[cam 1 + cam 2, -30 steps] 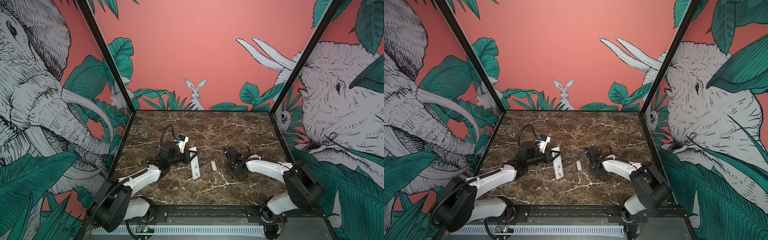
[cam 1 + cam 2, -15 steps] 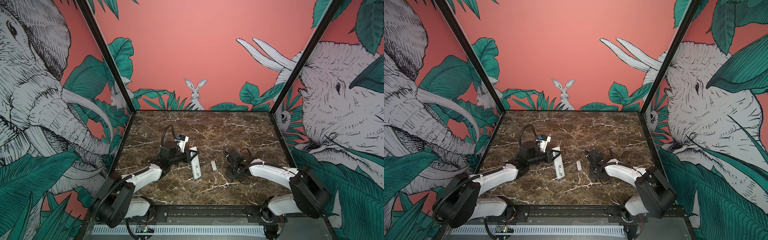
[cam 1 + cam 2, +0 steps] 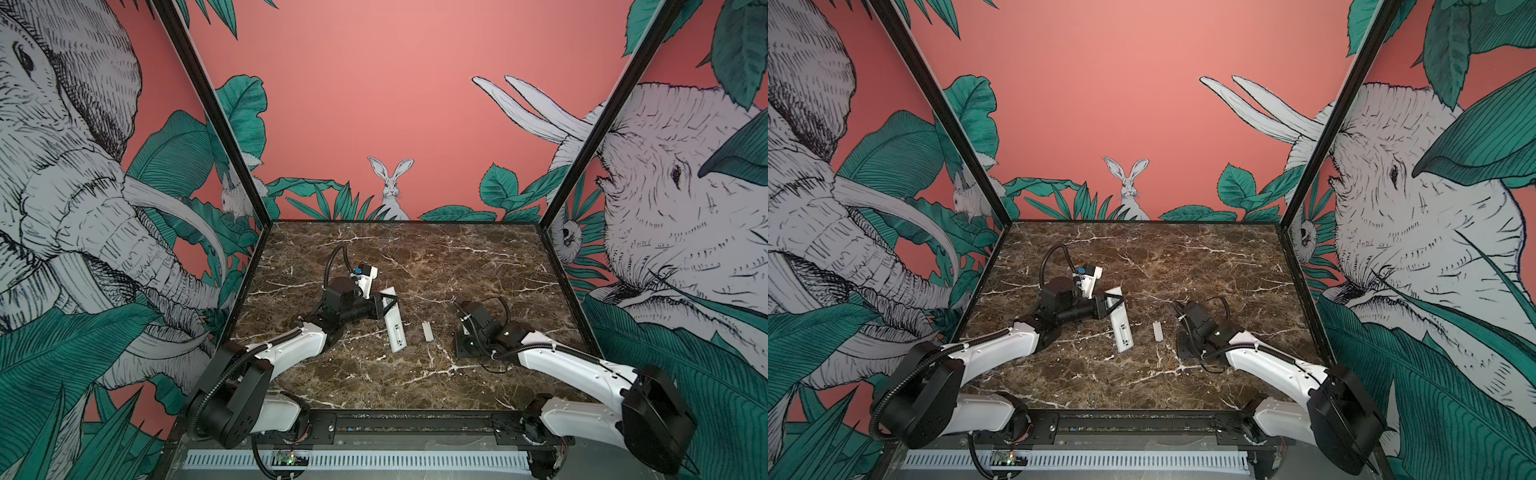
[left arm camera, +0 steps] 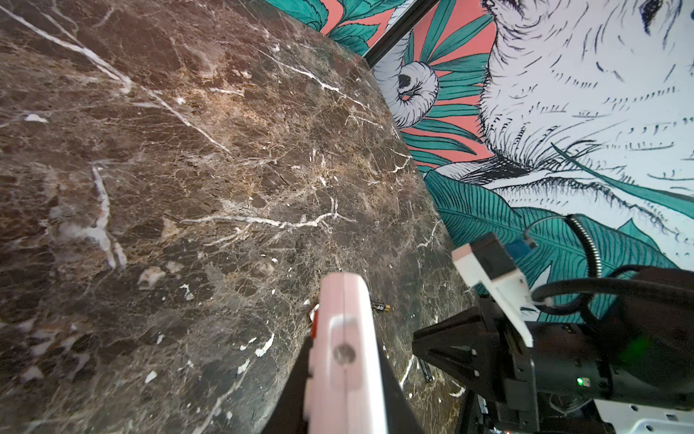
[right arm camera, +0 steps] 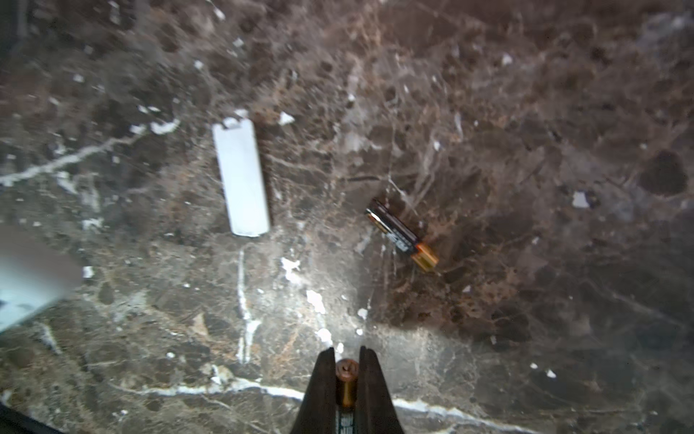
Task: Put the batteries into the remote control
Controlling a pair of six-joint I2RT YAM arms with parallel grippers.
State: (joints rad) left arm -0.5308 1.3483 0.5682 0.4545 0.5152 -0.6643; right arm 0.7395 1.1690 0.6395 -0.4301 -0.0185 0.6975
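Two batteries on the rig, neither loaded as far as I can see.

1. Slim white rectangular remote control [image 3: 395,328]: centre-left of the stone in both top views, lying slantwise. Its upper end is clamped between the narrow fingers of the left gripper [image 3: 385,306]. A dark slot near its lower end I take for the open battery bay. It is too small for me to tell whether anything sits in it, or whether that lower end rests on the stone.

2. Small black cylindrical battery with a copper-coloured end [image 5: 345,383]: bottom centre of the right wrist view, pinched between the nearly closed fingers of the right gripper [image 5: 346,355], copper end pointing out past the tips.

3. Second battery, same black and copper [image 5: 402,235]: loose on the stone, right of centre in the right wrist view, touching nothing.

4. Small flat white rectangular cover plate [image 5: 242,176]: off the remote and lying flat, left of centre in the right wrist view. In both top views it lies between the remote and the right arm.

5. Dark brown white-veined marble tabletop [image 3: 415,257]: carries items 3 and 4.

Status, my judgement: early.
- Done: cover off, remote held, one cell picked up.
- Left: carry that cell across to the bay and seat it, then fetch and seat the loose one.
- The cover probably goes back on afterwards.
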